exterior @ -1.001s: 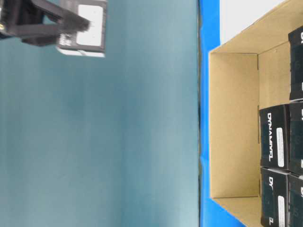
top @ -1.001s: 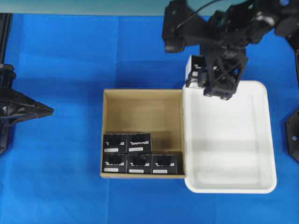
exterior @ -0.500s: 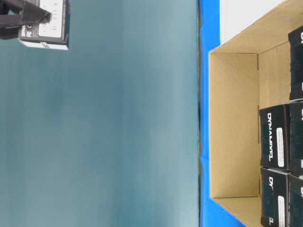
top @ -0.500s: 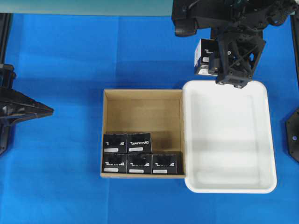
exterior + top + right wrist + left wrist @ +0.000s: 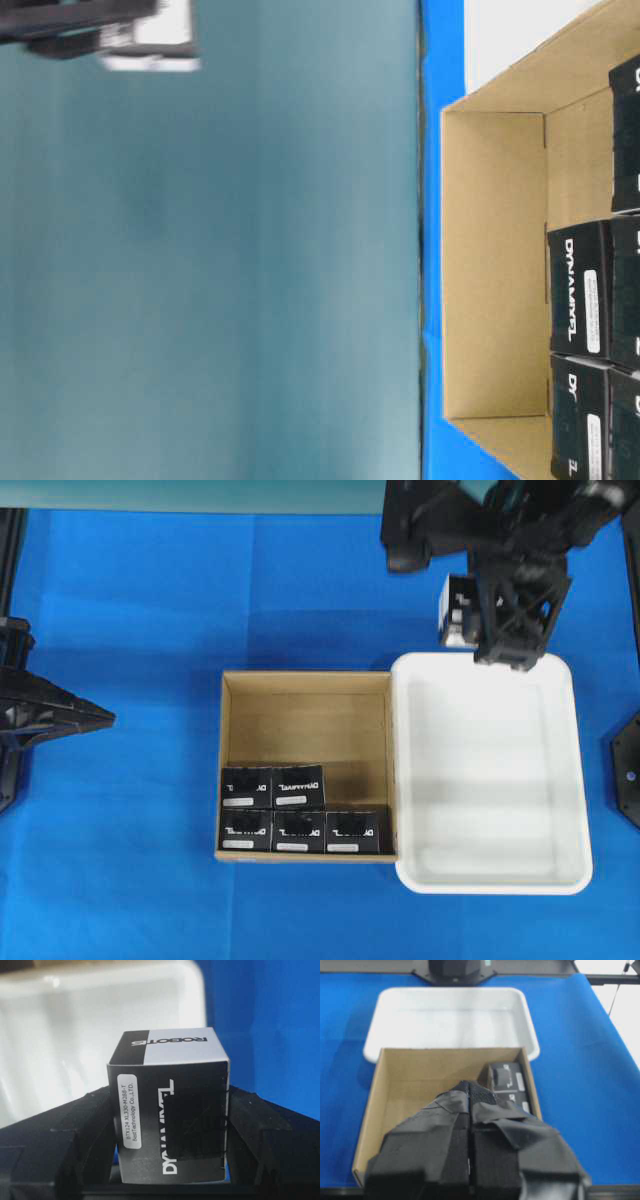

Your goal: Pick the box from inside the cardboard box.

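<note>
My right gripper (image 5: pixel 480 620) is shut on one small black box (image 5: pixel 456 606), held in the air above the blue cloth by the white tray's far left corner. In the right wrist view that box (image 5: pixel 170 1110) fills the space between both black fingers (image 5: pixel 60 1132), white label to the left. The table-level view shows it blurred at the top left (image 5: pixel 150 40). The cardboard box (image 5: pixel 300 720) stands mid-table with several black boxes (image 5: pixel 298 810) along its near wall. My left gripper (image 5: pixel 469 1110) is shut and empty, parked left of the cardboard box (image 5: pixel 372 1090).
A white plastic tray (image 5: pixel 570 780) touches the carton's right wall, and nothing lies in it. Blue cloth covers the table. The far half of the carton's floor is bare. A black arm base (image 5: pixel 625 770) stands at the right edge.
The right gripper has carried the box to the right and slightly toward the far edge, from over the tray's corner to just beyond its far rim. The left arm has not moved.
</note>
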`<state>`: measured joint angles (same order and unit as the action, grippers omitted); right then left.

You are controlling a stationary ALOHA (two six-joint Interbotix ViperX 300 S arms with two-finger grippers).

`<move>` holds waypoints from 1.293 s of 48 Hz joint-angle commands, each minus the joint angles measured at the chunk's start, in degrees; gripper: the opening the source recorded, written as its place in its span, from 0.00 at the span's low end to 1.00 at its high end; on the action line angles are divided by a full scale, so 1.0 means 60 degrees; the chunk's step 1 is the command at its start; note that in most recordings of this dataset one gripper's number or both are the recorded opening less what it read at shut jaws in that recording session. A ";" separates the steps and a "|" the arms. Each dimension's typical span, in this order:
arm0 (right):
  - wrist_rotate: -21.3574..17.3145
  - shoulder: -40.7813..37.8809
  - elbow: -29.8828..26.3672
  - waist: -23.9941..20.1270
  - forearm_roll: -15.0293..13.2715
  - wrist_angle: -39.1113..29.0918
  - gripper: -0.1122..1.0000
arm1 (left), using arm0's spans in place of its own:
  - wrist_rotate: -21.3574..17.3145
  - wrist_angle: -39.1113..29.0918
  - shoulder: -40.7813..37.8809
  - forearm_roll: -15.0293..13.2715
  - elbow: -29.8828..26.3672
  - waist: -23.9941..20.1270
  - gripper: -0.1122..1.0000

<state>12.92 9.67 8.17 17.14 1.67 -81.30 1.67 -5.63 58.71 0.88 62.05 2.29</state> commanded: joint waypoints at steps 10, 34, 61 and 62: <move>0.0073 -0.0029 0.2139 -0.0044 0.0044 0.1992 0.67 | 0.0000 0.0044 -0.0073 0.0029 -0.0278 0.0015 0.04; 0.0044 -0.0337 0.4658 -0.0234 0.0249 0.5537 0.67 | 0.0015 0.0044 -0.0103 0.0015 -0.0264 0.0015 0.04; 0.0103 -0.1860 0.4863 -0.0366 0.0234 0.6768 0.67 | 0.0015 0.0044 -0.0117 0.0029 -0.0249 0.0015 0.04; 0.0103 -0.1890 0.4863 -0.0366 0.0220 0.6768 0.67 | 0.0015 0.0044 -0.0132 0.0015 -0.0249 0.0015 0.04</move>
<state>13.45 -1.14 37.35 15.21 2.99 -41.13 1.67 -5.63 58.45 0.88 62.05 2.29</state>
